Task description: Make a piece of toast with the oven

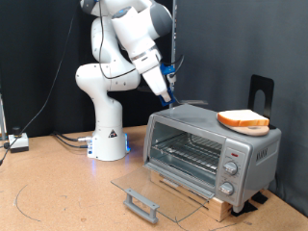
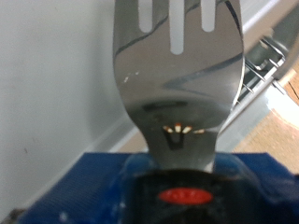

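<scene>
The silver toaster oven (image 1: 207, 144) stands on a slatted wooden base (image 1: 219, 200) at the exterior view's right. Its glass door (image 1: 159, 190) is folded down open, and the wire rack inside is bare. The piece of toast (image 1: 243, 119) lies on a round wooden plate (image 1: 260, 130) on top of the oven. My gripper (image 1: 169, 94) hangs above the oven's top left corner, half open around a slotted metal spatula (image 1: 192, 103) with a blue grip. The blade points towards the toast and stops short of it. The blade fills the wrist view (image 2: 176, 65).
The oven's knobs (image 1: 229, 169) run down its right front panel. The door handle (image 1: 141, 204) juts out over the table in front. A black stand (image 1: 261, 91) rises behind the oven. Cables and a small box (image 1: 17, 142) lie at the left edge.
</scene>
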Controlling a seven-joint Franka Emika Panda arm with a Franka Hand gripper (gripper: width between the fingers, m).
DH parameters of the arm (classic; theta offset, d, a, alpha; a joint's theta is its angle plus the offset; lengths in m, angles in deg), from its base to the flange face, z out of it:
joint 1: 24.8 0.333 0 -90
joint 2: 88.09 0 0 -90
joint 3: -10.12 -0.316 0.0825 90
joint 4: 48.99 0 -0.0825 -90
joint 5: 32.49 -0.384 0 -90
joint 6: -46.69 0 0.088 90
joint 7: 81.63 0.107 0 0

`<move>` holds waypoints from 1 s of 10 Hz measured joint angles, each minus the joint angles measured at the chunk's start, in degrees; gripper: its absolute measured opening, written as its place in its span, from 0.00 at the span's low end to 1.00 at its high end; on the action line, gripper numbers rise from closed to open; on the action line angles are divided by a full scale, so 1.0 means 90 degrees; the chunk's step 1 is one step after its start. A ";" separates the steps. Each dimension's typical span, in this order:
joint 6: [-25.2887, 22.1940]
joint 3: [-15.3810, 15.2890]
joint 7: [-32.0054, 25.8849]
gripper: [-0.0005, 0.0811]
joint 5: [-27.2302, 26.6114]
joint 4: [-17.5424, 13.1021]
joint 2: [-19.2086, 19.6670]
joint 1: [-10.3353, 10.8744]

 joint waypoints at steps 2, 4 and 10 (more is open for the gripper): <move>-0.0054 0.0035 -0.0046 0.53 0.0027 -0.0009 0.0005 -0.0048; -0.0250 -0.0045 -0.0003 0.53 0.0456 -0.0077 0.0049 -0.0061; -0.0261 -0.0431 0.0738 0.53 0.1030 -0.0312 0.0488 -0.0385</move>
